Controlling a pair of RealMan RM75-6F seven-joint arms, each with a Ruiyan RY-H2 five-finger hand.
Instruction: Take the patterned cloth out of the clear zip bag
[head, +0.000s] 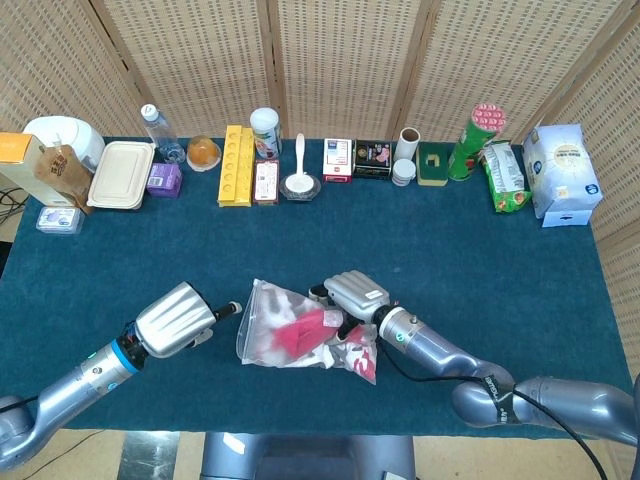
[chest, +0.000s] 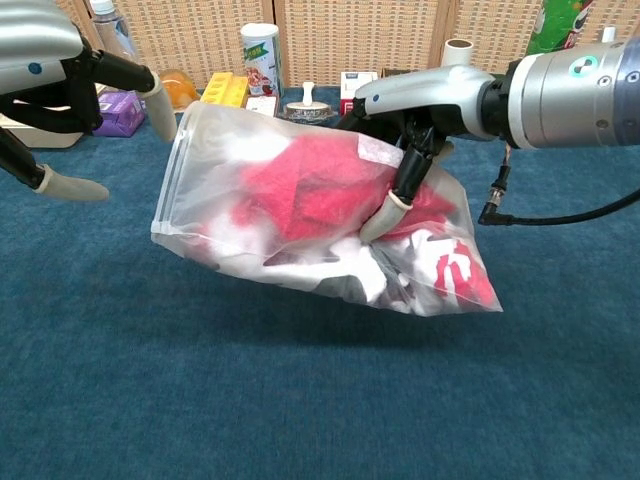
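Now: right hand (chest: 405, 150) grips zip bag (chest: 300, 215), mouth leftward, long axis left-right | left hand (chest: 60, 95) spread, empty

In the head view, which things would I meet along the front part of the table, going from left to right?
left hand → clear zip bag with the patterned cloth inside → right hand, which grips the bag.

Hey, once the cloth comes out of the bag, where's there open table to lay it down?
Open table lies between the bag and the back row, widest to the right of the right hand. More bare space sits left, ahead of the left hand. The back edge is crowded from the lunch box to the white carton.
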